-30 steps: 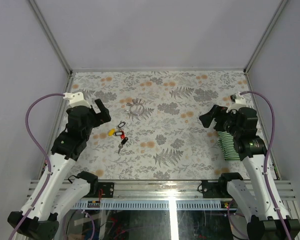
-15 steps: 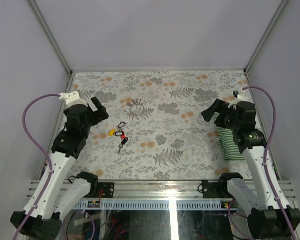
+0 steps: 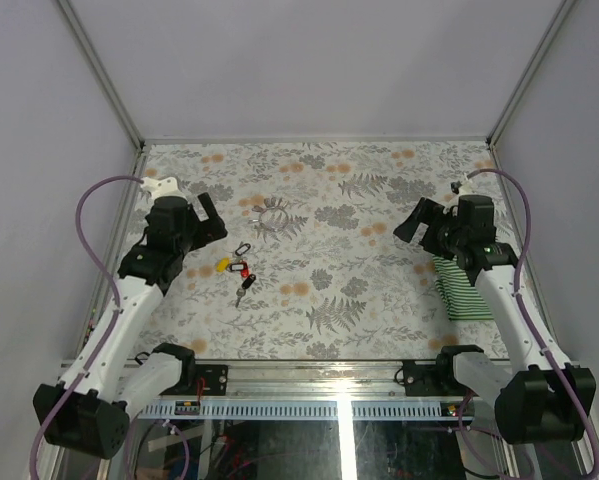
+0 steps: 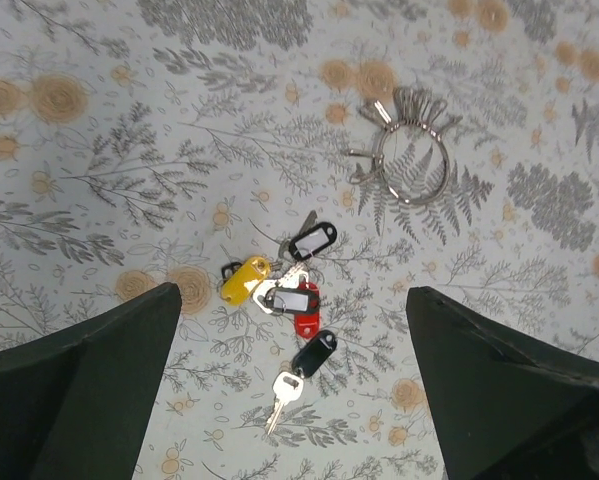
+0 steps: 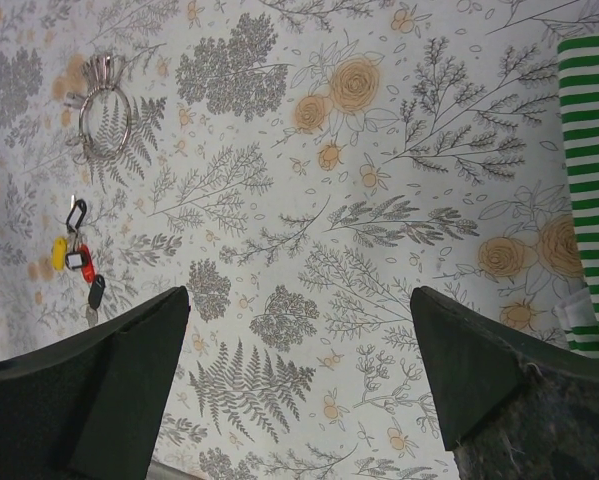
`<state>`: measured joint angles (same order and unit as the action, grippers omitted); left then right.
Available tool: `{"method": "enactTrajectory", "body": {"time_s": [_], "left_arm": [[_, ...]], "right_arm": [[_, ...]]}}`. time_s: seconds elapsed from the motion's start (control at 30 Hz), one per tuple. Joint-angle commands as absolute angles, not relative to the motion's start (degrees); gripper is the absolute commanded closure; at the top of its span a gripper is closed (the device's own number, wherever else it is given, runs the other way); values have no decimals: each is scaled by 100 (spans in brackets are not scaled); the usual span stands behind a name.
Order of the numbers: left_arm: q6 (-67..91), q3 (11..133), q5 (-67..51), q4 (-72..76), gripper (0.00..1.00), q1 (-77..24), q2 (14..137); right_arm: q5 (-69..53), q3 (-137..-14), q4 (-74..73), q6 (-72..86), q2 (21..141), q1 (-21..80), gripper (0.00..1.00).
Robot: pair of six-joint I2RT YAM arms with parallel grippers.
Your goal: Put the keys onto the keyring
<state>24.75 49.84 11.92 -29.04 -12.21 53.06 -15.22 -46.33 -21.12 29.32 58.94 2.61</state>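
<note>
Table (image 3: 379,280), flowered covering, is carrying everything listed. Left gripper (image 3: 211,216) is hovering near the keys, jaws standing wide apart and holding nothing. Right gripper (image 3: 415,222) is hanging well apart from them on the other side, jaws likewise spread and empty, beside a striped cloth (image 3: 461,292). Keyring (image 3: 274,216), silver wire with small loops, is lying flat beyond the keys, near but not touching. Keys (image 4: 289,300), bunched, with yellow, red and black tags, are lying nearer the arms than the ring.

Step in hand, by my reading: reaching for the red-tagged key (image 4: 304,318). It is sitting pressed among its neighbours, so the fingers should be coming down astride that tag alone and closing across its narrow sides, lest the whole bunch drag.
</note>
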Motion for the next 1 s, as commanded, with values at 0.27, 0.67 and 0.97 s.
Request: {"method": "enactTrajectory", "body": {"time_s": [0.27, 0.67, 0.97], "left_arm": [[2258, 6124, 1306, -2753, 4, -2411, 7423], [1373, 8084, 1140, -2826, 29, -3061, 10396], [794, 8785, 360, -2891, 43, -2742, 11335]], "right_arm": [[-2113, -4618, -1905, 2708, 6078, 238, 1], [-2848, -4337, -1823, 2738, 5868, 242, 11], [-3218, -4291, -1817, 2756, 5784, 246, 13]]}}
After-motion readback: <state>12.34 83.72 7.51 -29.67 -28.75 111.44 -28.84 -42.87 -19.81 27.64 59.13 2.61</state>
